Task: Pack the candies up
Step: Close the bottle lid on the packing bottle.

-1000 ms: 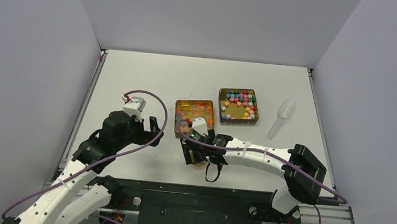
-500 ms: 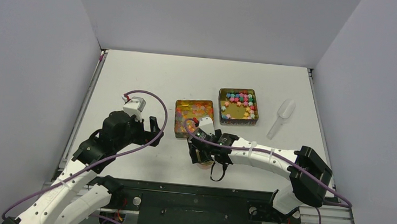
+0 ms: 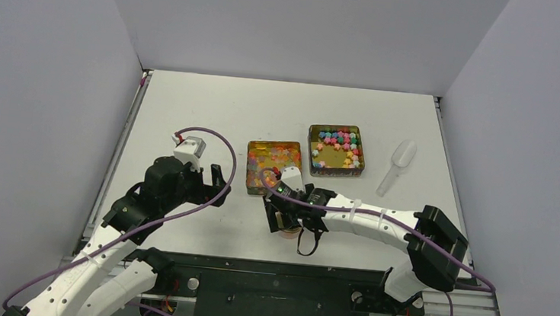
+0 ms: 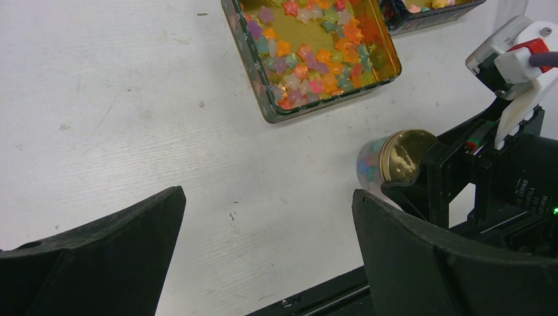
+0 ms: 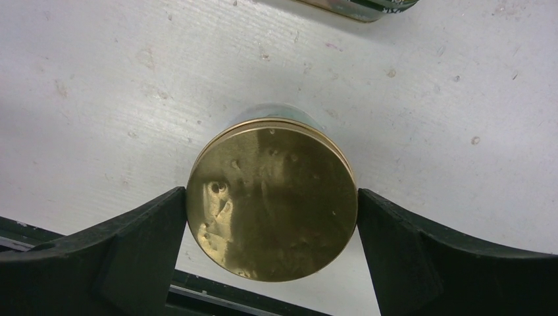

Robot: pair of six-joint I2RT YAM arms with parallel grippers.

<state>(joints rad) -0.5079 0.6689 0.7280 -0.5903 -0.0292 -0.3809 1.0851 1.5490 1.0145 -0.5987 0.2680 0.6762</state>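
Two tins (image 4: 271, 116) on desk (image 4: 118, 131) hold candies (image 4: 306, 56); more show in jar (image 4: 367, 168) under gold lid (image 5: 273, 201). R fingers (image 5: 131, 250) flank lid at its rim, can't tell if gripping. L fingers (image 4: 99, 263) wide apart, empty. Print on R arm unreadable.

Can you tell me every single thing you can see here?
glossy candies: many, mostly orange and red, in the left tin
opaque candies: many, blue, green, pink, yellow, in the right tin
left tin: one, gold inside, mid-table
right tin: one, gold inside, beside the left tin
jar: one, clear, coloured bits inside, in front of the left tin
lid: one, gold, on the jar
scoop: one, clear, right of the tins
table: one, white
left gripper: one, black, open, over bare table
right gripper: one, black, fingers either side of the lid
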